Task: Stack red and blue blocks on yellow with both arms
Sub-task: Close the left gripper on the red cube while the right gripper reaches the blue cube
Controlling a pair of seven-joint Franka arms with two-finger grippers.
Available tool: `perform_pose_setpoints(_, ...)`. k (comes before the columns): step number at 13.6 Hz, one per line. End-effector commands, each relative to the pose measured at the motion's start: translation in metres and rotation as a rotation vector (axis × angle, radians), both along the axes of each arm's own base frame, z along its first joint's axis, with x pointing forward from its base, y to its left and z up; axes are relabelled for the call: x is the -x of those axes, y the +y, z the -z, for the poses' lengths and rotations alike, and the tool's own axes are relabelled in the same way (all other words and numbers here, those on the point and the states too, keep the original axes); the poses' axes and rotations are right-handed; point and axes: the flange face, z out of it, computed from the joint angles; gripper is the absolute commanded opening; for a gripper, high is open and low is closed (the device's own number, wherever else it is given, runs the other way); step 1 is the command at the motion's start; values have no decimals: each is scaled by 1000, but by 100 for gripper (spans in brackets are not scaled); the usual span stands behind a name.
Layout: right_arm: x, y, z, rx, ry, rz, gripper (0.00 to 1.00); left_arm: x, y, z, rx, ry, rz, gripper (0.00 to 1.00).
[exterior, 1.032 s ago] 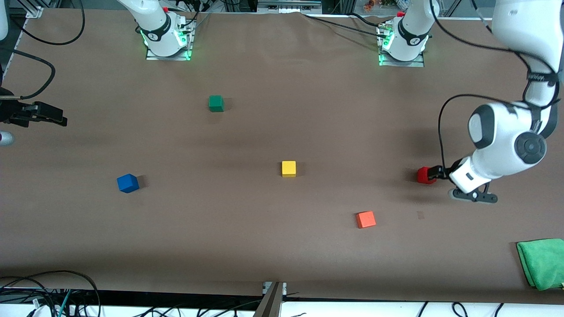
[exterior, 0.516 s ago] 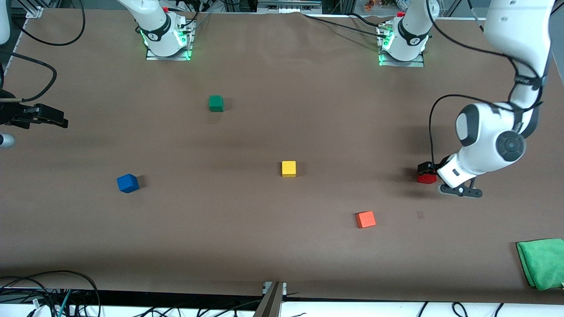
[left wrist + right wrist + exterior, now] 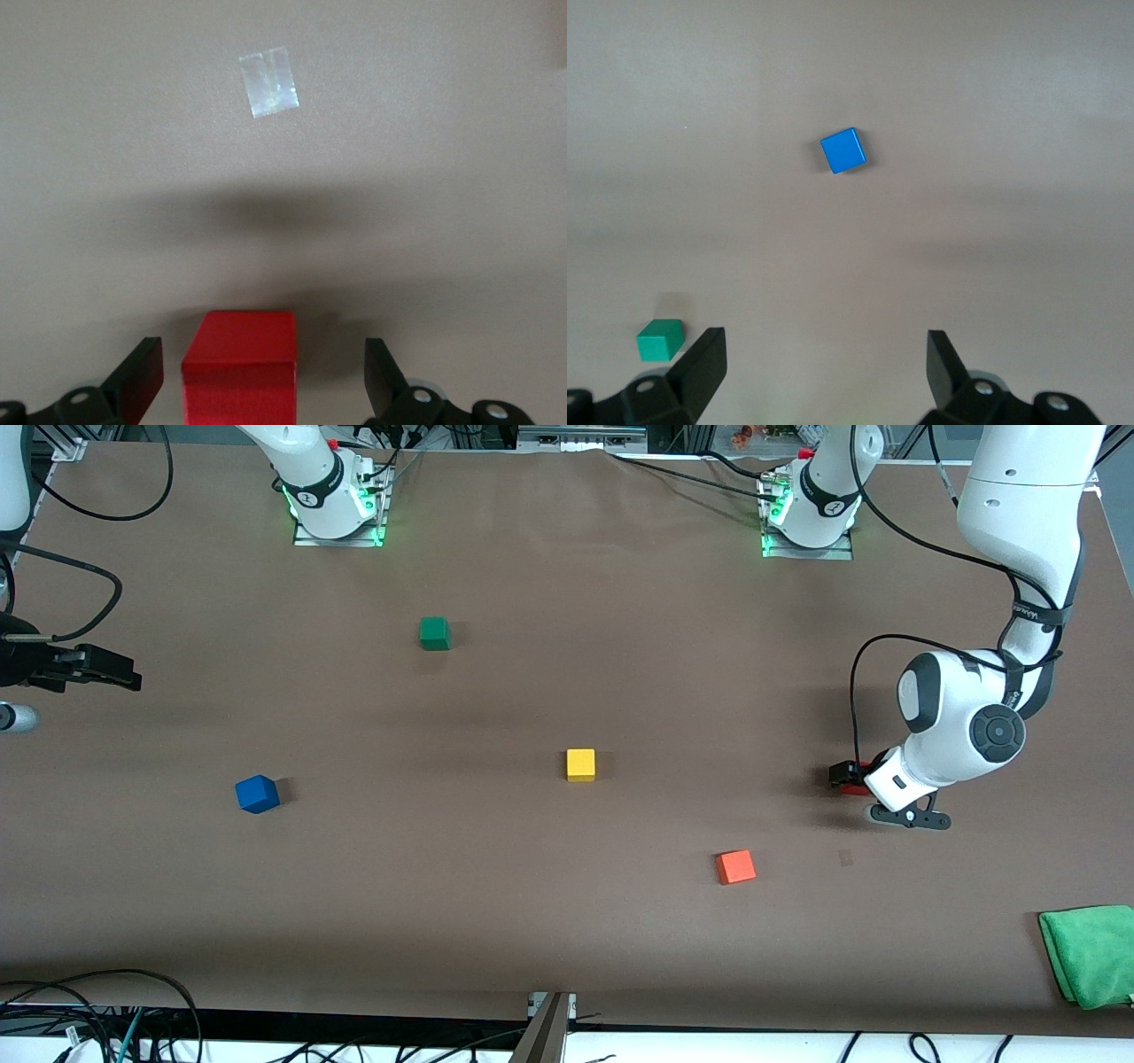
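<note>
- Front view: the left gripper (image 3: 849,778) is seen low over the red block (image 3: 852,787), well in from the table (image 3: 532,921) edge on the left arm's half. Only a sliver of red shows past the wrist, so the jaw spacing cannot be read here.
- Front view: the yellow block (image 3: 581,764) sits near the middle of the table. The blue block (image 3: 258,794) lies toward the right arm's end, level with the yellow one in depth. Green cube (image 3: 434,632) and orange cube (image 3: 735,866) are noted as distractors; a green cloth (image 3: 1091,953) lies at the table corner nearest the camera, left arm's end.
- Front view: the right gripper (image 3: 111,670) is held up over the table edge at the right arm's end, well apart from the blue block; this arm is judged to be waiting.
- Left wrist view: the left gripper (image 3: 264,376) is spread wide, with the red block (image 3: 239,367) between the fingers and clear gaps on both sides. No contact is seen. The block's faces are roughly square to the closing line, so a straight descent and close is judged sufficient.
- Left wrist view: a pale tape patch (image 3: 268,81) is seen on the table, apart from the block.
- Right wrist view: the right gripper (image 3: 824,376) is released and empty. The blue block (image 3: 843,150) lies well ahead of the fingers and is turned relative to them; a wrist rotation is judged necessary before that grasp. The green cube (image 3: 661,339) appears beside one finger.
</note>
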Motion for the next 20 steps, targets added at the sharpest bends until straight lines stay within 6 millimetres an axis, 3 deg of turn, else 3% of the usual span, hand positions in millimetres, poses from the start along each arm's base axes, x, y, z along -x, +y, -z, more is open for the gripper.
perform_pose_setpoints(1, -2, 0, -3, 7, -9, 16, 100, -1, 17, -6, 10, -7, 23, 100)
perform_pose_setpoints(5, -5, -2, 7, 9, 11, 20, 100, 1, 28, -1, 11, 2, 26, 100)
perform_pose_setpoints(11, -11, -3, 26, 5, 44, 24, 100, 8, 15, 24, 2, -36, -2, 100)
perform_pose_setpoints(13, -15, -14, 38, 3, 57, 44, 100, 7, 13, 24, 2, -38, -4, 100)
perform_pose_setpoints(16, -27, -15, 41, 9, -9, 42, 100, 7, 5, 24, 1, -37, -16, 100)
perform_pose_setpoints(20, -33, -16, 55, 19, -2, 22, 100, 6, 5, 10, 3, -31, -23, 100)
